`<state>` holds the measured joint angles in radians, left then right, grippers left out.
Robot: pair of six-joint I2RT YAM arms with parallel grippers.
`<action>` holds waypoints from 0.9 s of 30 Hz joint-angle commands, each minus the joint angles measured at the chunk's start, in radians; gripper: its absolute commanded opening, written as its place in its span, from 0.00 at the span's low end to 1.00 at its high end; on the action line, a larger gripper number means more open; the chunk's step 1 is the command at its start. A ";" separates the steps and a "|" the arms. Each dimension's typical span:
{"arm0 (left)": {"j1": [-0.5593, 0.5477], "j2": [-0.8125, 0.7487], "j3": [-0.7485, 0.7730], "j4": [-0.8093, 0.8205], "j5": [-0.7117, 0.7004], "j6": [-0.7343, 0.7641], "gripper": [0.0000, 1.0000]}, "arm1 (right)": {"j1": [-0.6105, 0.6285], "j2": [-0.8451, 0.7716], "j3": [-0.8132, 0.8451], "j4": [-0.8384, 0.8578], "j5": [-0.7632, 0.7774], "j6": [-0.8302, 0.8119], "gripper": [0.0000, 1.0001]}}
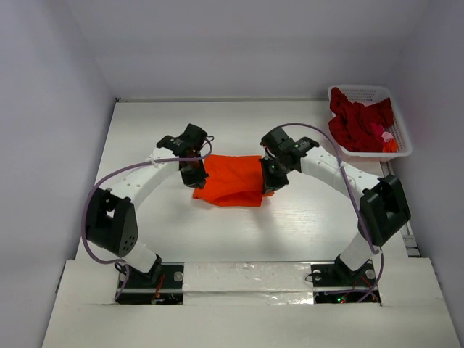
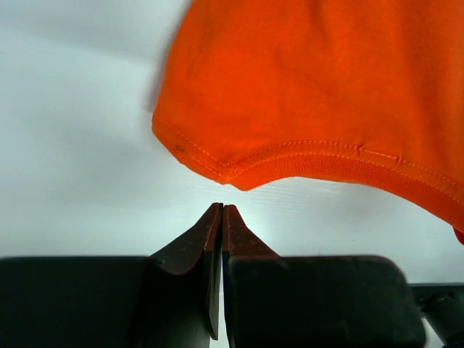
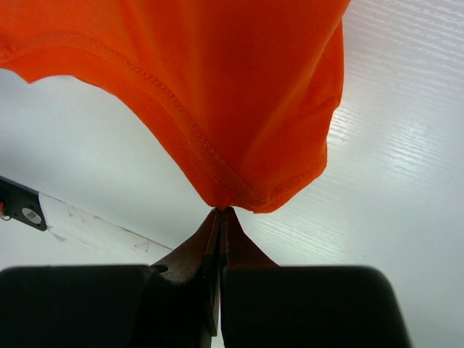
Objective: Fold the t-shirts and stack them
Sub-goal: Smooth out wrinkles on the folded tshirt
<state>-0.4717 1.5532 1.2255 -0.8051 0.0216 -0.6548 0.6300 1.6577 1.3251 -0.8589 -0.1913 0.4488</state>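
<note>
The bright orange t-shirt (image 1: 232, 181) lies bunched on the white table between my two arms. My left gripper (image 1: 194, 174) sits at its left edge. In the left wrist view the jaws (image 2: 222, 209) are shut with nothing between them, and the shirt's stitched hem (image 2: 312, 87) hangs just beyond the tips, apart from them. My right gripper (image 1: 272, 177) is at the shirt's right edge. In the right wrist view its tips (image 3: 220, 211) are shut on a gathered corner of the orange t-shirt (image 3: 217, 87), which fans out from the pinch. Dark red t-shirts (image 1: 359, 123) lie crumpled in the basket.
The white latticed basket (image 1: 403, 123) stands at the table's back right corner, with a small pink and orange bit (image 1: 388, 139) among the red cloth. Walls close in the table at left, right and back. A taped strip (image 1: 246, 279) runs along the near edge between the arm bases.
</note>
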 commanded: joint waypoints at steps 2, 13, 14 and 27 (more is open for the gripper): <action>-0.005 -0.064 0.022 -0.063 -0.012 -0.009 0.00 | 0.016 -0.053 -0.027 -0.023 -0.017 0.002 0.00; -0.005 -0.071 -0.004 -0.057 -0.038 -0.017 0.00 | 0.048 -0.067 -0.105 -0.012 -0.054 -0.016 0.00; -0.005 -0.070 -0.003 -0.057 -0.038 -0.017 0.00 | 0.048 -0.067 -0.113 -0.011 -0.056 -0.016 0.00; -0.015 -0.002 0.115 -0.049 -0.028 -0.034 0.00 | 0.079 -0.016 -0.117 -0.020 -0.047 -0.036 0.58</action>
<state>-0.4744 1.5398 1.2598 -0.8513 -0.0040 -0.6743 0.7010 1.6691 1.1767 -0.8680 -0.2581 0.4114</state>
